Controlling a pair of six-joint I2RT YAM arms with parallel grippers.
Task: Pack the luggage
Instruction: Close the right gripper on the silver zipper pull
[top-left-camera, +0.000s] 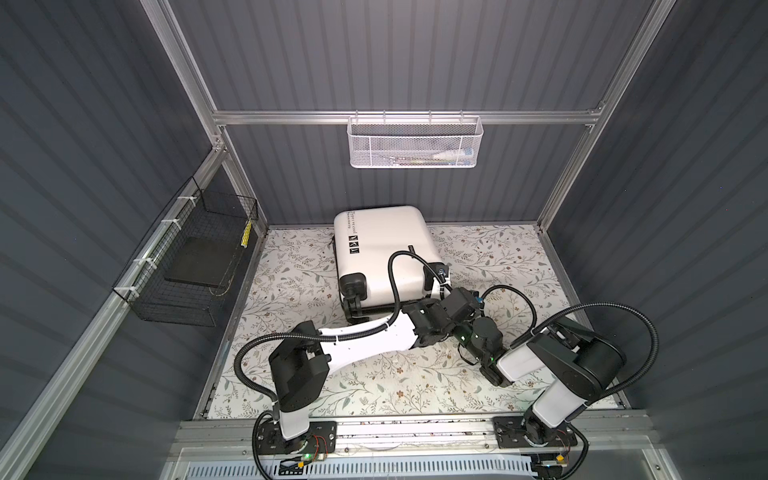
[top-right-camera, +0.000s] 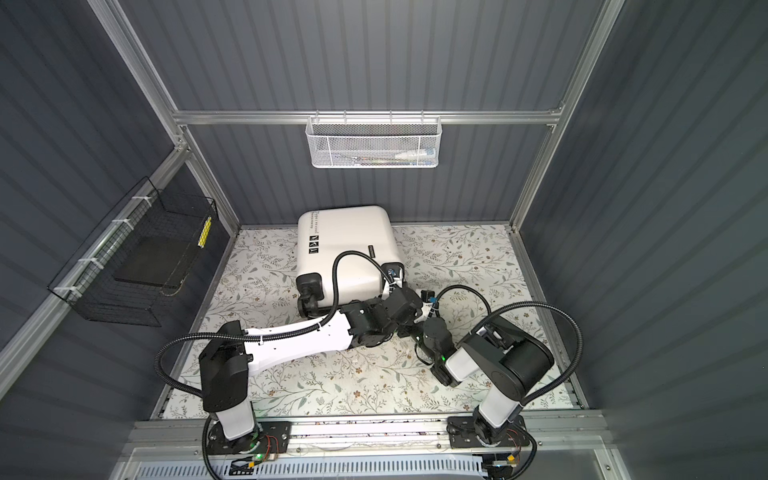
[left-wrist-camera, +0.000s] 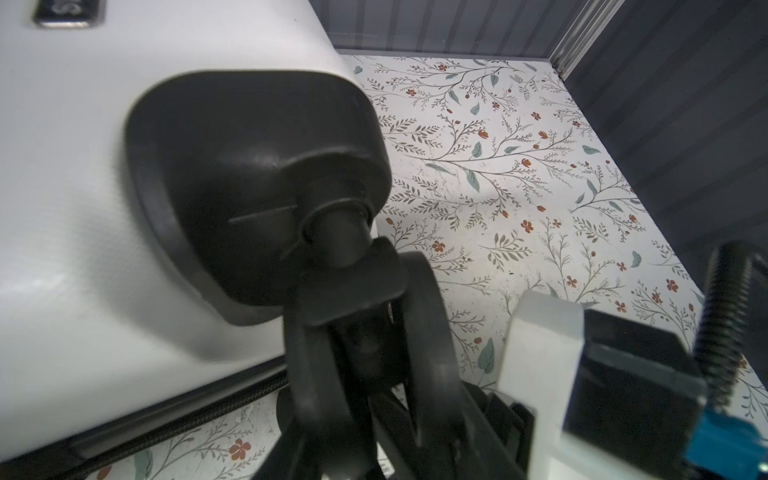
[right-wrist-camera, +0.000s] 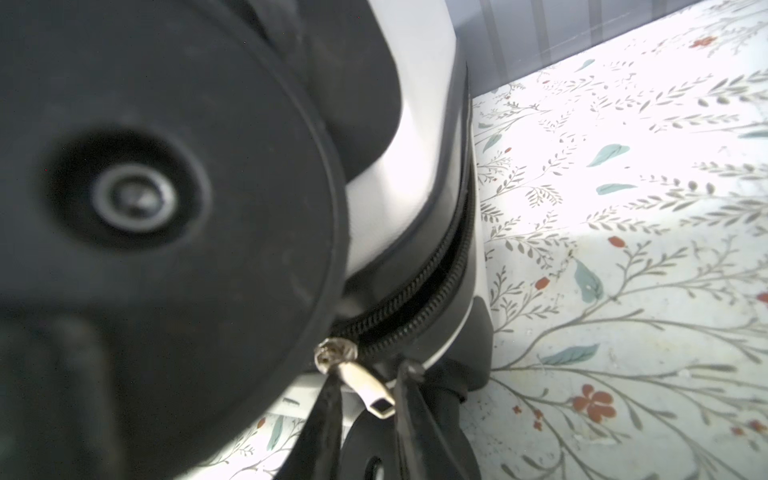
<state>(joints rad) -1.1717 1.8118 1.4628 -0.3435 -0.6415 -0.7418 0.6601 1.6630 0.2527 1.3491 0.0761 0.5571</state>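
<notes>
1. the luggage (top-left-camera: 386, 245) lies flat on the floral counter (top-left-camera: 374, 386) with its lid down. it sits toward the back and a little left of centre, with its wheel end toward the near edge.
2. the right gripper (right-wrist-camera: 370, 376) is at the silver zipper pull (right-wrist-camera: 374, 397). the jaws stand narrow on either side of it, and i cannot tell whether they pinch it.
3. beyond the slider, the zipper teeth (right-wrist-camera: 436, 270) are parted along the side of the shell.
4. the left gripper (left-wrist-camera: 386, 432) is at the black corner wheel (left-wrist-camera: 428, 332). the wheel hides the jaws, so i cannot tell whether they are spread or clamped.
5. the two grippers are close together at the luggage's near right corner (the right one's pale camera mount shows just beside the wheel in the left wrist view).
6. a white mesh basket (top-left-camera: 413, 143) hangs at the back. a black wire basket (top-left-camera: 187, 266) hangs at the left side, well apart from the luggage.
</notes>
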